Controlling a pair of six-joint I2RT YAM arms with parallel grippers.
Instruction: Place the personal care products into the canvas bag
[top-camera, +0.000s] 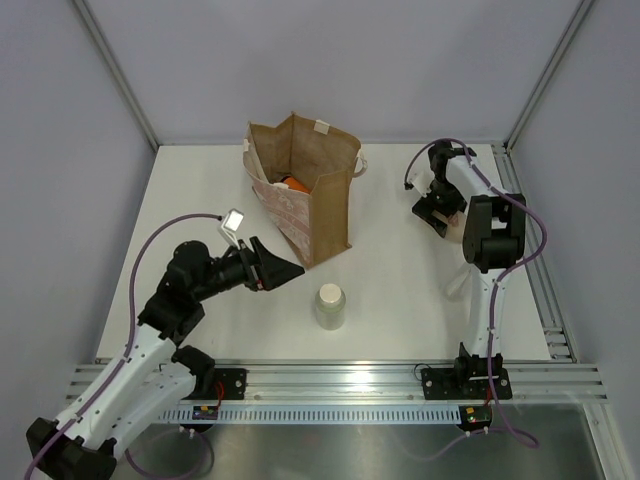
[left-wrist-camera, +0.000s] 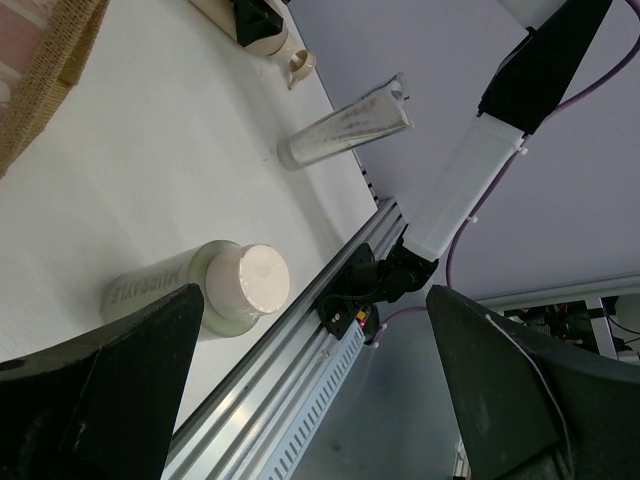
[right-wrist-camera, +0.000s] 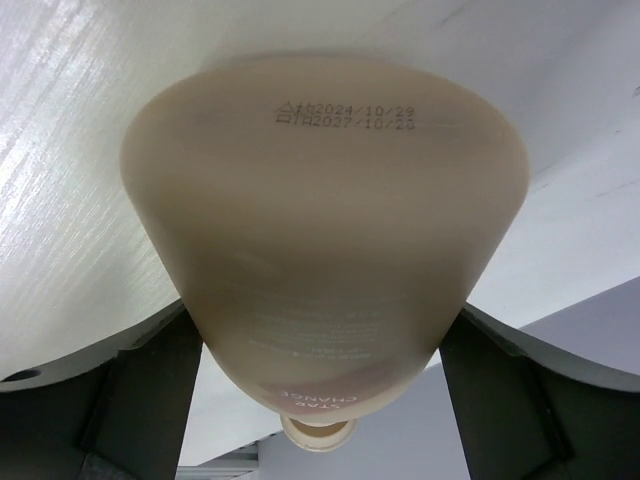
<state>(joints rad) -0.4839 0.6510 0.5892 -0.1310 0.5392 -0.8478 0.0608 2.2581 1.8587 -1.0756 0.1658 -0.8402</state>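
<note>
Right wrist shows the right hand (right-wrist-camera: 330, 395) clamped around the peach bottle (right-wrist-camera: 325, 230).

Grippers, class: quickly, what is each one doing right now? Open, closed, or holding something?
The left gripper is open and empty.
The right gripper is closed on the peach bottle.

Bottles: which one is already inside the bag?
The orange bottle, showing through the open top of the bag. The cream cylinder stands on the table; the peach bottle sits in the right claw.
</note>
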